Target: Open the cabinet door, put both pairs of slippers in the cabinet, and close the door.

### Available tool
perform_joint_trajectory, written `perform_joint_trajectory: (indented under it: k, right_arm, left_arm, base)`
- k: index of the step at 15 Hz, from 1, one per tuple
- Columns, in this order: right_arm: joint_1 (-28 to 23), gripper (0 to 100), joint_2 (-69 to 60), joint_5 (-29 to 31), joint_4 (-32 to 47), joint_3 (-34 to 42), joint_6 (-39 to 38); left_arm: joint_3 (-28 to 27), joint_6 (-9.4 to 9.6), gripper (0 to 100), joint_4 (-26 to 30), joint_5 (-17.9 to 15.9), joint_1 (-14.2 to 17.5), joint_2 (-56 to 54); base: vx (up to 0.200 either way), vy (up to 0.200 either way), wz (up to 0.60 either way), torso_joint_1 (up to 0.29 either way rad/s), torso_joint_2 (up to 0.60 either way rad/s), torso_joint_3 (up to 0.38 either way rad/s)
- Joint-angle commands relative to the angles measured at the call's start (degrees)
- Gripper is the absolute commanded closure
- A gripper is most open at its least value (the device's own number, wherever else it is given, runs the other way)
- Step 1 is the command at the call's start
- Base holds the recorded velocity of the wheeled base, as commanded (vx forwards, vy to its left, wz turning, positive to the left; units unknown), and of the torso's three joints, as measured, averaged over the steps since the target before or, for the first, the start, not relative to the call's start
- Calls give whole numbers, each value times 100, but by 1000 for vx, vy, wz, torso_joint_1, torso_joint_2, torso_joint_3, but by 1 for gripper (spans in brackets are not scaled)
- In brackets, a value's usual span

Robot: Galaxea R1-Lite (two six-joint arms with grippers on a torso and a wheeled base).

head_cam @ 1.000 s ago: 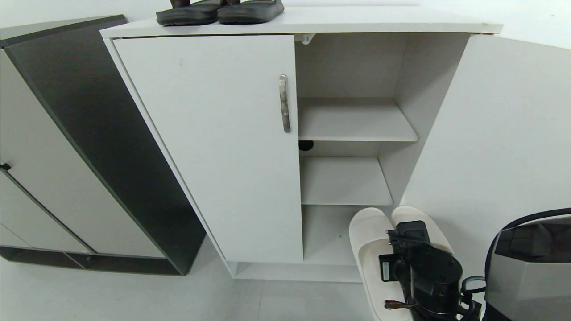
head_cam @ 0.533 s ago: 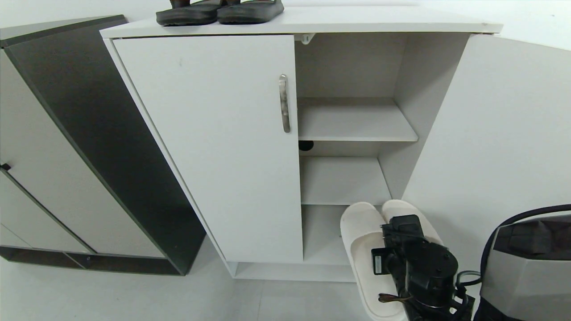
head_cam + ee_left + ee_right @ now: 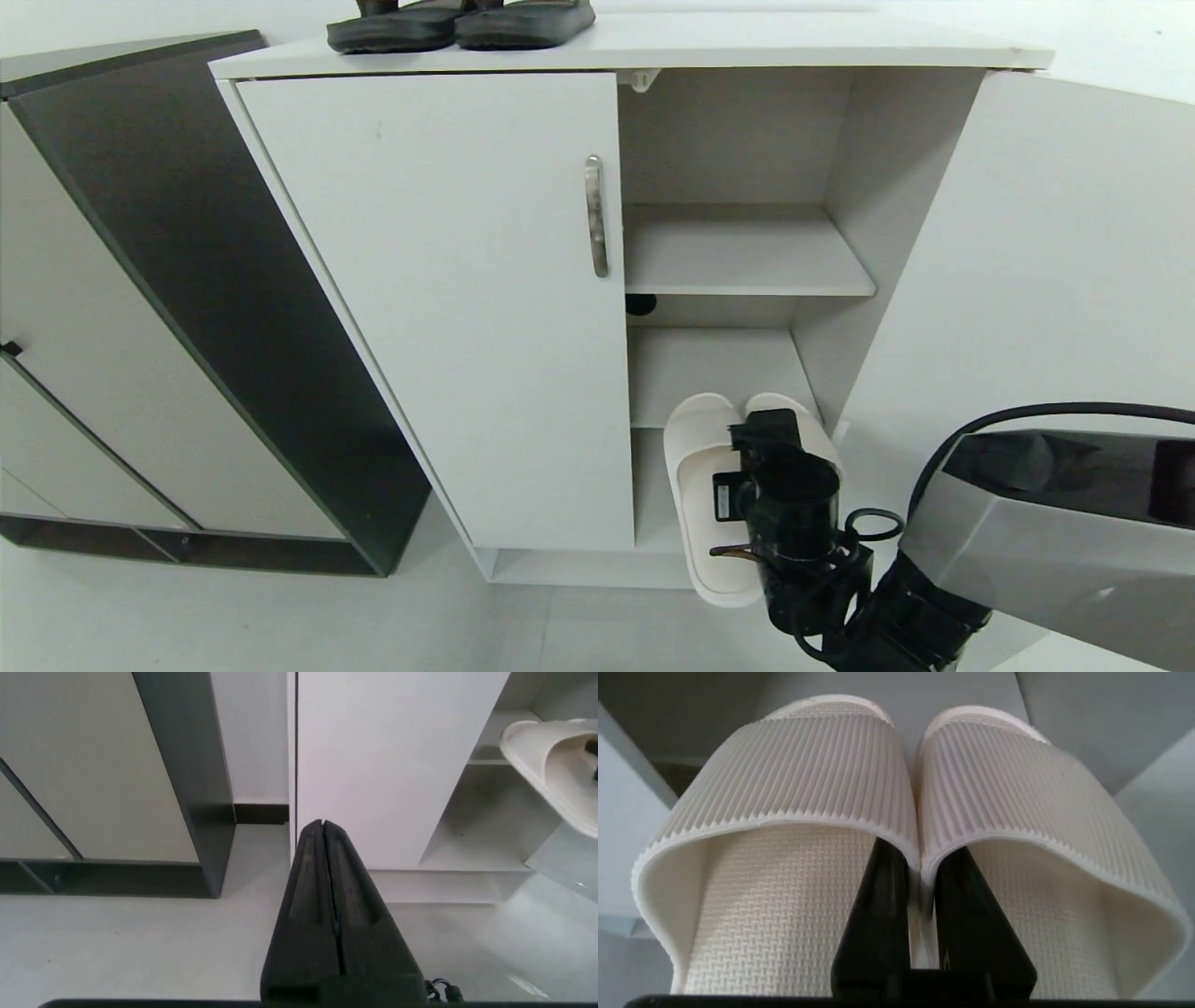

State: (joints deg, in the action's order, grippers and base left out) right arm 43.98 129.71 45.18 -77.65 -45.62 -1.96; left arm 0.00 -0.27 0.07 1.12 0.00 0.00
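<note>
Two white slippers (image 3: 700, 485) clamped in the right tool (image 3: 770, 425) before the open cabinet (image 3: 747, 51); left tool (image 3: 322, 840) pressed together

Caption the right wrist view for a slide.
Right gripper clamps the white slippers side by side by their adjoining inner walls.

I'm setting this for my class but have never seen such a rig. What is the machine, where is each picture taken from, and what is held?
It is a wheeled robot with two arms. The wide picture is from a camera on its head, looking down at a white cabinet whose right door is open; black slippers lie on top. The other two are from cameras on the wrists. The right arm holds white slippers before the open shelves, its jaws pinching their inner sides together. On the left arm the jaws are shut on nothing, over the floor.
</note>
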Motion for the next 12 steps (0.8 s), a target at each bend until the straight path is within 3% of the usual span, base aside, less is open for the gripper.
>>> perform_joint_trajectory:
  k: [1,12]
  right_arm:
    - [-21,100,301,0,40,-202,-50]
    - [-21,100,397,-264,40,-272,-287]
  left_arm:
    - [0,0,100,1,2,0,9]
    - [0,0,100,1,-15,0,9]
  base:
    - [0,0,0,0,0,0]
    - [0,0,0,0,0,0]
